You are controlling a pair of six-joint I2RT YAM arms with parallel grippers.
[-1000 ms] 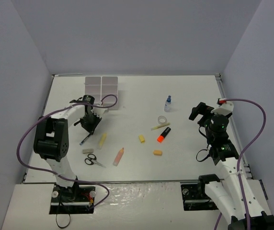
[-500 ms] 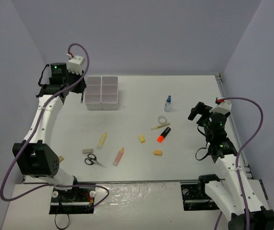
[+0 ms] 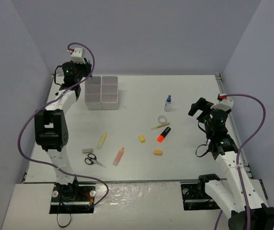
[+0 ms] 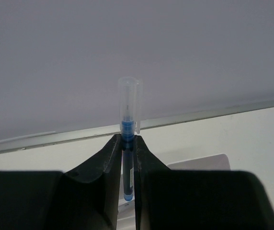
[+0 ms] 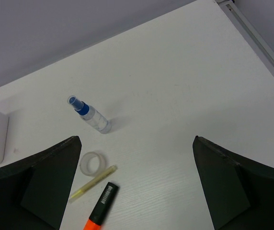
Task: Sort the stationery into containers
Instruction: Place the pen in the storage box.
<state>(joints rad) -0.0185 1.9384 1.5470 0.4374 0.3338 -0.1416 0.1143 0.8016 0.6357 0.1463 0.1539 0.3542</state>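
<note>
My left gripper (image 3: 79, 76) is raised at the back left, just left of the white six-compartment containers (image 3: 102, 92). In the left wrist view it (image 4: 128, 139) is shut on a blue pen (image 4: 128, 103) with a clear cap, held upright; a container edge (image 4: 199, 162) shows below. My right gripper (image 3: 199, 108) is open and empty at the right (image 5: 136, 143). Ahead of it lie the blue-capped bottle (image 5: 91, 116), tape roll (image 5: 91, 163), thin yellow pen (image 5: 95, 181) and orange marker (image 5: 101, 203).
On the table lie two yellow erasers (image 3: 141, 139) (image 3: 157, 153), a yellow marker (image 3: 101, 140), a pink-orange marker (image 3: 119, 156), black-handled scissors (image 3: 94, 160) and a grey eraser (image 3: 87, 150). Walls close in the back and both sides.
My left arm has lifted from the table's left middle to the back left, carrying the blue pen, then shifted right toward the containers. The right arm has barely moved.
</note>
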